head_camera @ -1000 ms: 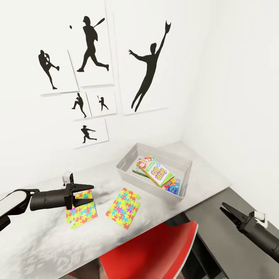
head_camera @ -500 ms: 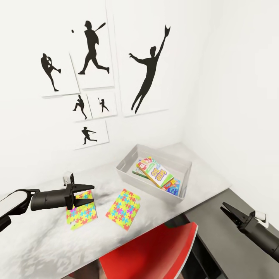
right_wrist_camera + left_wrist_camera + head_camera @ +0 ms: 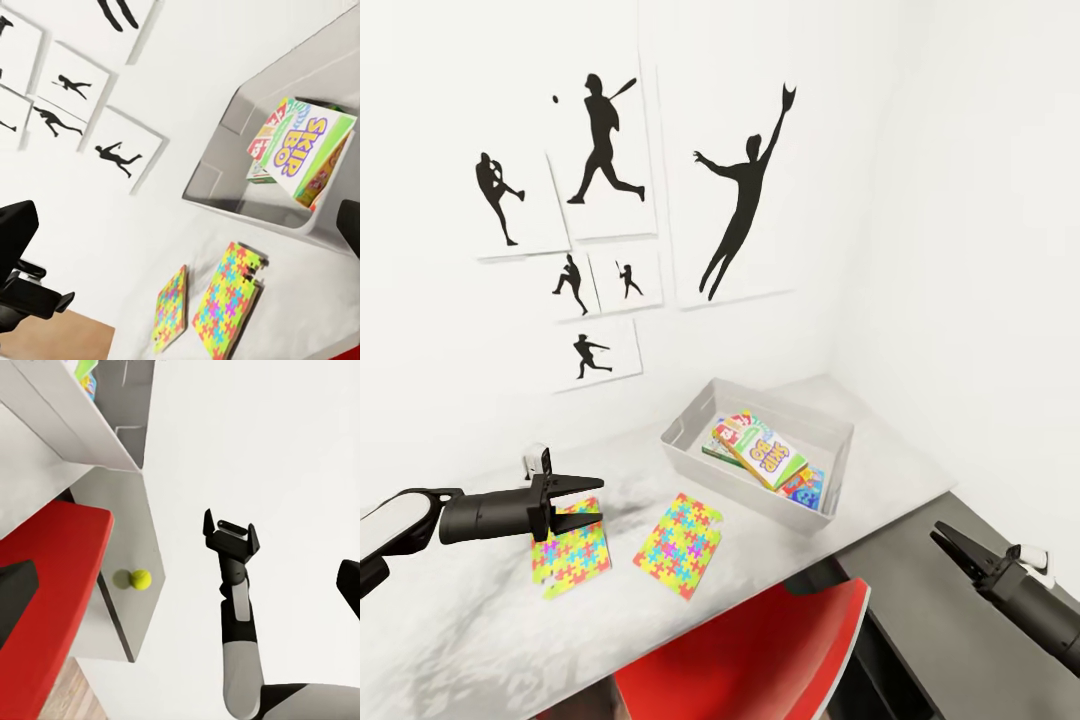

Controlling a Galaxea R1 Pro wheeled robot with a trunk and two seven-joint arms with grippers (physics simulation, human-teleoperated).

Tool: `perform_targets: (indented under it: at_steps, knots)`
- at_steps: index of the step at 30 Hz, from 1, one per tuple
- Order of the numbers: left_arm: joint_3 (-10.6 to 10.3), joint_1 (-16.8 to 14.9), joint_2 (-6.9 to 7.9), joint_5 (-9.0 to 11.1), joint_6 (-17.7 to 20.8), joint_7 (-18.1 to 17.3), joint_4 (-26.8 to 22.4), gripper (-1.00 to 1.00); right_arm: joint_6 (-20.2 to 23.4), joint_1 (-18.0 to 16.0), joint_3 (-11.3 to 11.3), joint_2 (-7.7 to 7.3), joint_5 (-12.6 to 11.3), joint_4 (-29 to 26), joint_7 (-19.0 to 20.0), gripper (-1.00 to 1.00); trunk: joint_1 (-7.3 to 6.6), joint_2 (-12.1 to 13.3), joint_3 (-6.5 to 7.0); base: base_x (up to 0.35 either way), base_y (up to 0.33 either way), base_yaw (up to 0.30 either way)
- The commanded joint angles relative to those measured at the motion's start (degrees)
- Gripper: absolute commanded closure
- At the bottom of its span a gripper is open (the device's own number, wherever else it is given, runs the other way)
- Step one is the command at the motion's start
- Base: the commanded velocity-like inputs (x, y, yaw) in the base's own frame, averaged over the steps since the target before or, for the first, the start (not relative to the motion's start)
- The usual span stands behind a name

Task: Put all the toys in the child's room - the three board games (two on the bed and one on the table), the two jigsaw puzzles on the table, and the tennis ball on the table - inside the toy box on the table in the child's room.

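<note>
Two jigsaw puzzles (image 3: 678, 544) flat on the desk (image 3: 880, 470) just beside the toy box (image 3: 690, 455), board games (image 3: 765, 458) inside. Left hand (image 3: 588, 500) spread and empty above the outer puzzle. Right hand (image 3: 950, 545) parted, off the desk edge.

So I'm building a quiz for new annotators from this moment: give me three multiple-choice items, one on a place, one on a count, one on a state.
1. Where do the jigsaw puzzles lie?
A. On the table beside the toy box
B. Inside the toy box
C. On the red chair

2. How many jigsaw puzzles are there?
A. One
B. Two
C. Four

3. How is the left gripper?
A. Shut on a puzzle
B. Open, holding nothing
C. Shut on the tennis ball

Answers:
1 A: both jigsaw puzzles lie flat on the table, outside the toy box.
2 B: the head view shows two patterned boxes.
3 B: the left gripper has its fingers apart with nothing between them, while the tennis ball sits by itself on the grey surface beside the table.
</note>
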Motion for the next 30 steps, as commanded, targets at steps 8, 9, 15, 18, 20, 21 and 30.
perform_targets:
  at_steps: [8,9,15,18,20,21,30]
  knots:
    - [-0.2,-0.1,0.08,-0.2,0.0,-0.5,-0.1,-1.0,0.3,-0.1,0.0,0.0,-0.2,-0.1,0.0,-1.0,0.04,-0.1,0.64,-0.028,-0.05,0.0]
    - [-0.2,-0.1,0.09,-0.2,0.0,-0.5,-0.1,-1.0,0.3,-0.1,0.0,0.0,-0.2,-0.1,0.0,-1.0,0.04,-0.1,0.74,-0.082,-0.02,0.0]
    - [-0.3,-0.1,0.0,-0.2,0.1,-0.5,-0.3,-1.0,0.3,-0.1,0.0,0.0,-0.2,-0.1,-0.1,-1.0,0.04,-0.1,1.3,-0.099,-0.015,0.0]
    - [-0.3,-0.1,-0.02,-0.2,0.1,-0.5,-0.3,-1.0,0.3,-0.1,0.0,0.01,-0.1,-0.1,-0.2,-1.0,0.04,-0.1,1.59,-0.121,-0.047,0.0]
    - [-0.3,-0.1,-0.04,-0.2,0.0,-0.5,-0.4,-1.0,0.2,-0.1,0.0,0.0,-0.1,-0.1,-0.2,-1.0,0.04,-0.1,1.78,-0.127,-0.038,0.0]
    - [-0.3,-0.1,-0.04,-0.2,0.0,-0.5,-0.4,-1.0,0.2,-0.1,0.0,0.0,-0.1,-0.1,-0.2,-1.0,0.04,-0.1,1.87,-0.128,-0.024,0.0]
    - [-0.3,-0.1,-0.07,-0.2,0.0,-0.5,-0.4,-1.0,0.2,-0.1,0.0,0.0,-0.1,-0.1,-0.4,-1.0,0.04,-0.1,2.72,-0.132,-0.006,0.0]
